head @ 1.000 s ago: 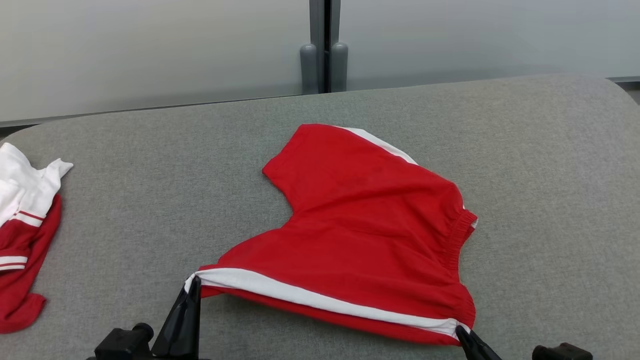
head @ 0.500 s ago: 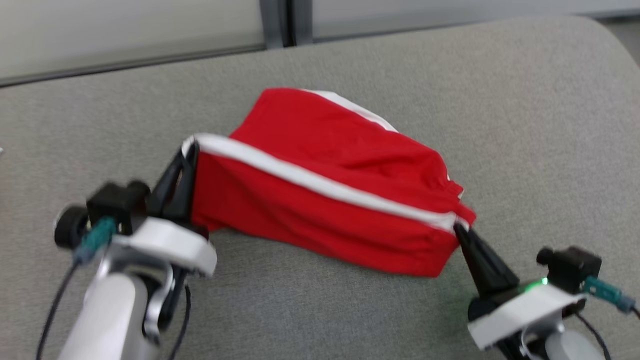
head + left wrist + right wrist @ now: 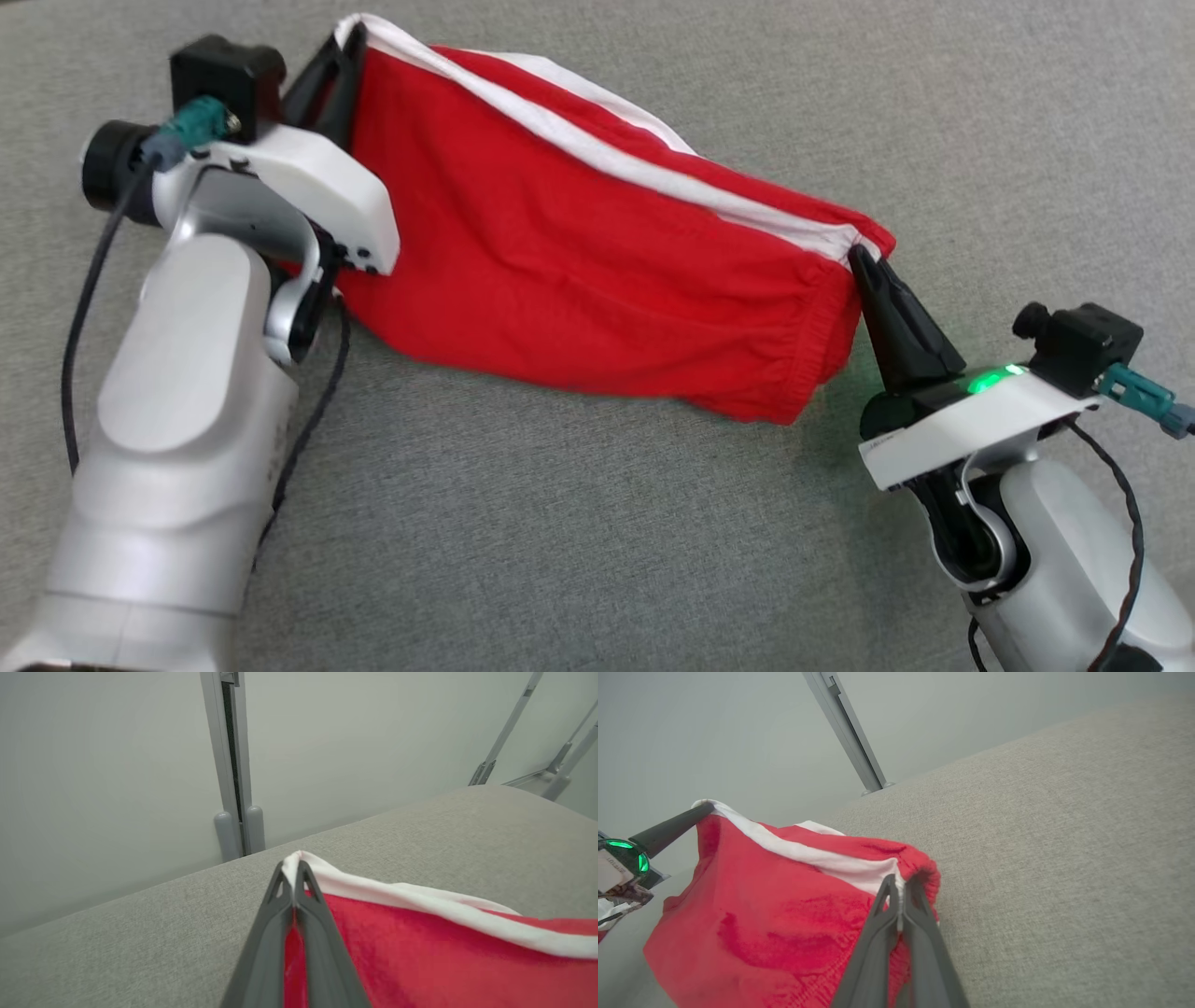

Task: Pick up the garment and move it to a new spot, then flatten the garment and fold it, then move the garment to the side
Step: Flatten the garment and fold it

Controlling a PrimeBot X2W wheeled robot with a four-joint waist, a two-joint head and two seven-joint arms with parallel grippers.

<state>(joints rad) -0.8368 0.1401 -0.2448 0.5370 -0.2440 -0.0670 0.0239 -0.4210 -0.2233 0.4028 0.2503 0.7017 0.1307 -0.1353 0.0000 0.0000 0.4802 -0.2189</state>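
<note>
Red garment (image 3: 579, 252), white-striped, hangs stretched across the upper middle of the head view: left gripper (image 3: 347, 45) pinches its corner at upper left, right gripper (image 3: 859, 259) pinches its waistband corner at right. Its lower edge seems to brush the grey surface (image 3: 560, 523).

Head view: high, angled steeply down at the grey desk (image 3: 597, 523), close. Both forearms enter from the bottom corners, with the red shorts (image 3: 579, 252) spanning left tool (image 3: 347, 42) to right tool (image 3: 859, 261). Left wrist view: low, very near, looks along its own tool across the desk toward the frosted wall panel (image 3: 117, 765) and grey post (image 3: 231, 765). Right wrist view: low, tilted, faces the same wall, also catches the left tool. All three share the shorts and desk; both wrist views share the post.
</note>
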